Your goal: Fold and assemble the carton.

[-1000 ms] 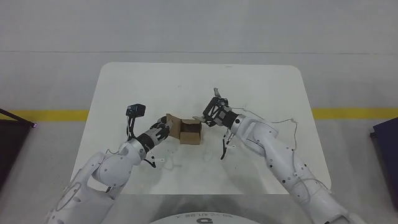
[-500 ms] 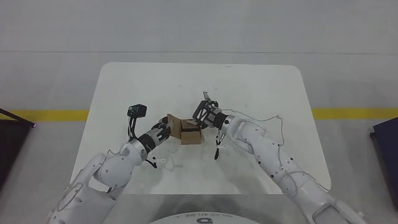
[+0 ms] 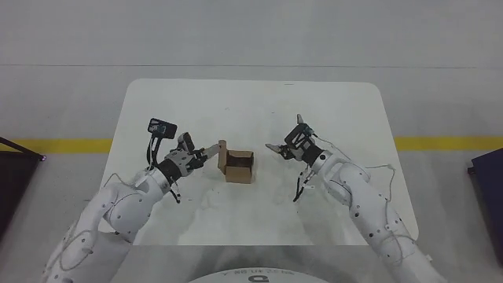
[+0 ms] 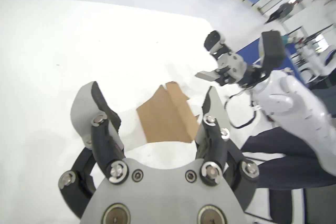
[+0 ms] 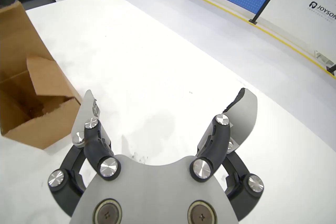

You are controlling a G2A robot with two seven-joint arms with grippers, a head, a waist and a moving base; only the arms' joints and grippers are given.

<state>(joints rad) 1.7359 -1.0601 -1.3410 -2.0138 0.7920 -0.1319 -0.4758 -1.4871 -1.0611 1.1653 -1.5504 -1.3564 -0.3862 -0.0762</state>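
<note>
Top view: you're looking at both arms angling inward over the table [image 3: 330, 102], left gripper [image 3: 201, 151] and right gripper [image 3: 284, 135] sitting open either side of the carton [image 3: 238, 167].

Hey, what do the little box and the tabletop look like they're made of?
The carton looks like matte brown cardboard: creased flaps, a raw fibrous edge inside. The table looks like smooth white laminate or painted board, slightly glossy with faint scuffs; which, I cannot tell.

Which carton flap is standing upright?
The tall flap on the side facing the left gripper; it rises above the rim of the carton, while the other visible flaps fold inward.
</note>
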